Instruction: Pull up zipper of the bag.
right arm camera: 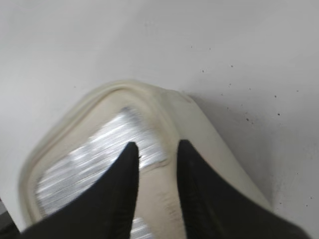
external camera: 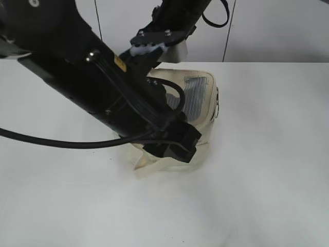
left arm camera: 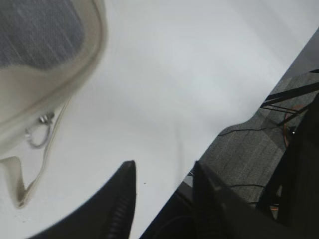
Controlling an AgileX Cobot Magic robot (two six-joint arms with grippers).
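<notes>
The cream bag (external camera: 203, 110) stands mid-table with its grey mesh top window facing up. In the left wrist view the bag (left arm camera: 75, 64) fills the upper left; a silver ring pull of the zipper (left arm camera: 38, 135) hangs at its rim beside a loose cream strap (left arm camera: 20, 184). My left gripper (left arm camera: 164, 169) is open and empty over bare table, to the right of the pull. My right gripper (right arm camera: 158, 147) is open just above the bag's top panel (right arm camera: 89, 164), its fingers either side of the cream patch. In the exterior view my left arm hides much of the bag.
The white table (external camera: 267, 170) surrounds the bag. Its edge (left arm camera: 234, 124) runs close to my left gripper, with grey floor and cables beyond. A white wall stands behind the table. My left arm (external camera: 118, 98) crosses in front of the right gripper (external camera: 154, 54).
</notes>
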